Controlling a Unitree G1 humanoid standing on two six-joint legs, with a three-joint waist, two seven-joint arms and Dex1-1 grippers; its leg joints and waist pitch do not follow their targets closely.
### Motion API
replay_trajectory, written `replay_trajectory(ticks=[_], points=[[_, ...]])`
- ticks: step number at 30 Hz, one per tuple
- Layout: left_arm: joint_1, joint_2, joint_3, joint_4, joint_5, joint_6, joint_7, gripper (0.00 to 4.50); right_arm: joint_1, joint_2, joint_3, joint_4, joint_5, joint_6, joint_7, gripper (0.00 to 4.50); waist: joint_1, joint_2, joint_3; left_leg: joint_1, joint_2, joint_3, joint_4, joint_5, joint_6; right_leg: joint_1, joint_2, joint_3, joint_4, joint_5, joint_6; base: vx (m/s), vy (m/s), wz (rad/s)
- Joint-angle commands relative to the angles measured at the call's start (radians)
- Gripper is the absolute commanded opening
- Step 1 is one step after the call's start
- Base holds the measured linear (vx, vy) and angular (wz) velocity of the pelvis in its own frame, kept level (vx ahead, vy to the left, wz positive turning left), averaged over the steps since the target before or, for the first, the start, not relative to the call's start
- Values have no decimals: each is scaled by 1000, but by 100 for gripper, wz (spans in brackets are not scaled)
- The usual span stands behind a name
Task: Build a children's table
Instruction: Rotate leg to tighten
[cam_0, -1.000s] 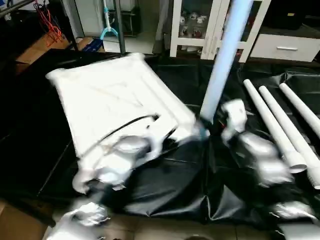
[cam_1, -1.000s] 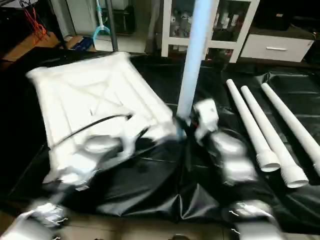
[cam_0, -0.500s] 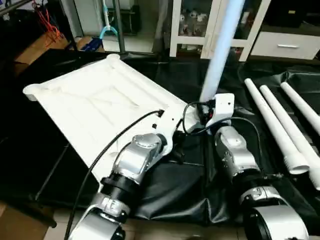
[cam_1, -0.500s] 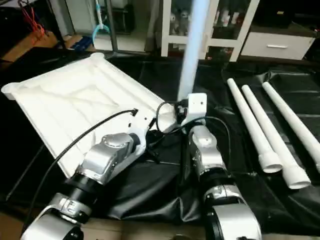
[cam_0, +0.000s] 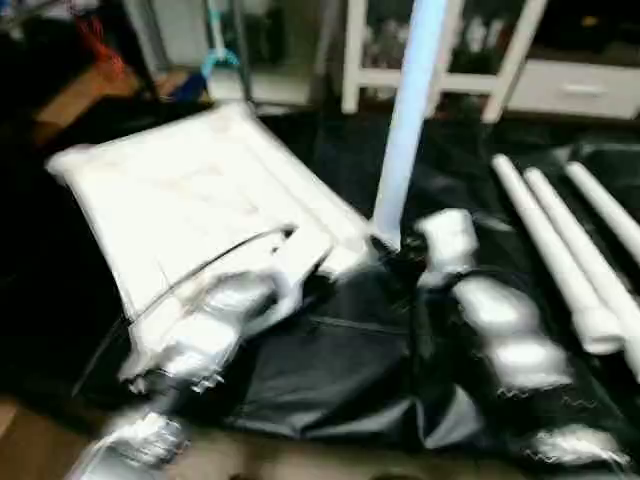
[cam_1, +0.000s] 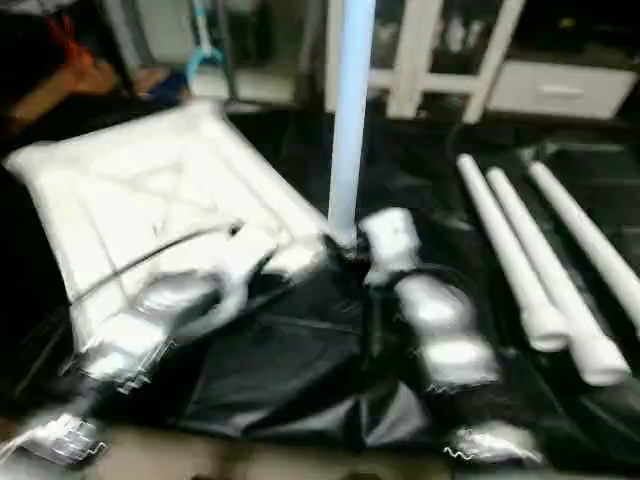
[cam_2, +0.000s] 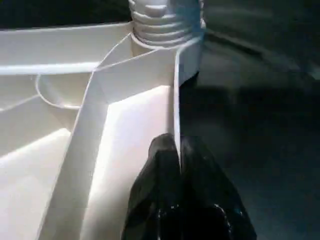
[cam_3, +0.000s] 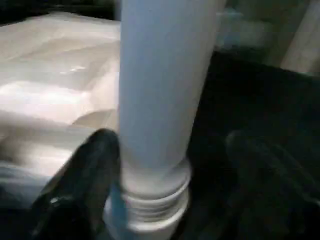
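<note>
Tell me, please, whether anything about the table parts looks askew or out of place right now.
Nothing stands out. The table top lies underside up on the black sheet, one leg stands upright in its corner socket, and three spare legs lie side by side.

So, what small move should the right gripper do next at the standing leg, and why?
Probably close the right gripper on the upright leg and twist it further. Its fingers stand apart on either side of the tube, the threaded end still shows above the corner socket, and the left gripper pinches the top's rim.
</note>
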Motion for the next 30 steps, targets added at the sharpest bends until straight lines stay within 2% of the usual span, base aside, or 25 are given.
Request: replay_trajectory(ticks=[1,3,5,6,7,8,12,20,24,30], points=[[29,24,-50,-50,-28,-49,-135,0,21,-89,-43,-64,80,53,149,392,6,-2,-76,31,29,-13,-53,2,151,76,-41,30,-44,128,-283,0,0,0],[50,45,-46,-98,-78,-34,-209,0,70,-190,-17,-106,119,46,327,392,18,-6,-78,35,32,-12,-52,13,142,76,-43,32,-37,159,-293,0,0,0],[58,55,-51,-123,-97,-30,-241,0,94,-238,-11,-114,133,34,408,392,23,-13,-76,29,29,-10,-52,18,154,77,-47,33,-36,171,-298,0,0,0],[62,64,-56,-135,-106,-34,-258,0,108,-263,-10,-123,141,37,450,392,24,-15,-77,29,28,-10,-51,19,156,78,-48,33,-36,170,-299,0,0,0],[66,72,-65,-151,-130,-56,-287,0,119,-292,-33,-129,180,67,508,392,25,-18,-76,27,26,-9,-51,14,162,78,-49,34,-37,160,-301,0,0,0],[66,72,-67,-152,-136,-63,-292,0,120,-300,-37,-131,189,76,523,392,25,-22,-75,26,26,-9,-52,8,165,79,-49,34,-39,151,-299,0,0,0],[58,67,-64,-142,-143,-83,-318,0,116,-339,-39,-148,221,140,590,392,25,-22,-72,25,27,-9,-52,-5,159,75,-48,32,-44,86,-287,0,0,0],[47,65,-68,-139,-142,-83,-331,0,91,-325,-14,-140,251,156,638,392,32,-19,-76,25,26,-8,-46,23,162,70,-45,32,-38,110,-288,0,0,0],[36,54,-76,-120,-132,-94,-331,0,87,-311,25,-164,234,172,677,392,37,-18,-77,25,27,-9,-45,35,165,70,-45,31,-35,125,-289,0,0,0],[28,49,-81,-115,-130,-87,-340,0,49,-289,47,-108,197,152,680,332,39,-18,-77,25,25,-9,-46,26,147,70,-45,32,-36,105,-288,0,0,0]])
